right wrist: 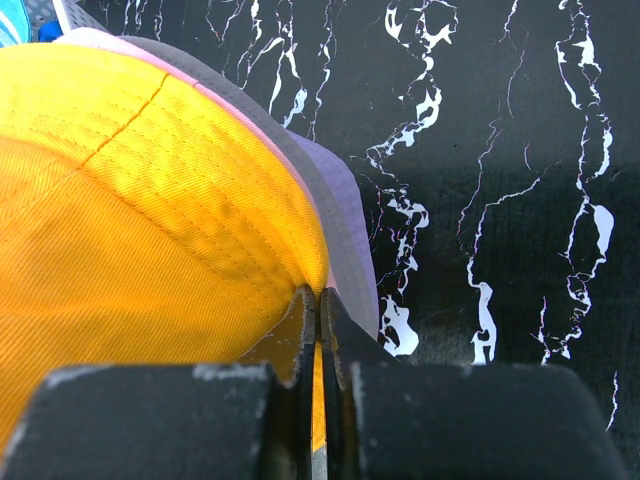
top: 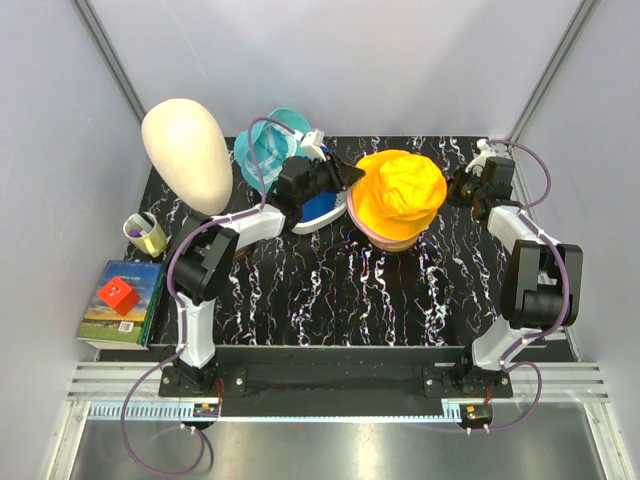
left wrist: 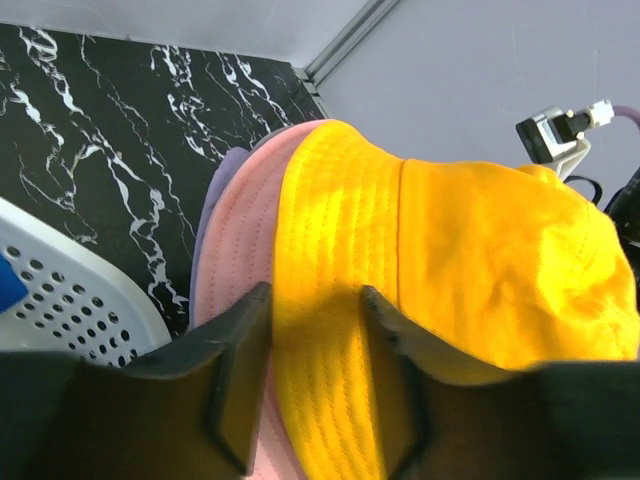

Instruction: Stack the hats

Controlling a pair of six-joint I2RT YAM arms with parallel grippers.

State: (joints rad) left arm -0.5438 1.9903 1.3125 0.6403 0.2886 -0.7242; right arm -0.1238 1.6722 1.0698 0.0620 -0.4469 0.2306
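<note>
An orange-yellow hat [top: 400, 192] tops a pile, with a pink hat [left wrist: 238, 250] under it and a lavender hat [right wrist: 342, 195] at the bottom. My left gripper [left wrist: 315, 345] hovers at the pile's left side, its jaws apart and straddling the orange-yellow brim [left wrist: 320, 260]. On the pile's right side my right gripper [right wrist: 320, 300] is shut on the orange-yellow hat's brim, a sliver of yellow showing between its fingers. A teal hat [top: 262, 145] and a royal-blue hat [top: 322, 207] lie behind and under my left arm.
A white perforated basket [left wrist: 70, 290] sits just left of the pile, under my left arm. The cream mannequin head [top: 187, 155] stands at the back left. A cup [top: 145, 232] and a book with a red cube [top: 118, 298] lie on the mat's left edge.
</note>
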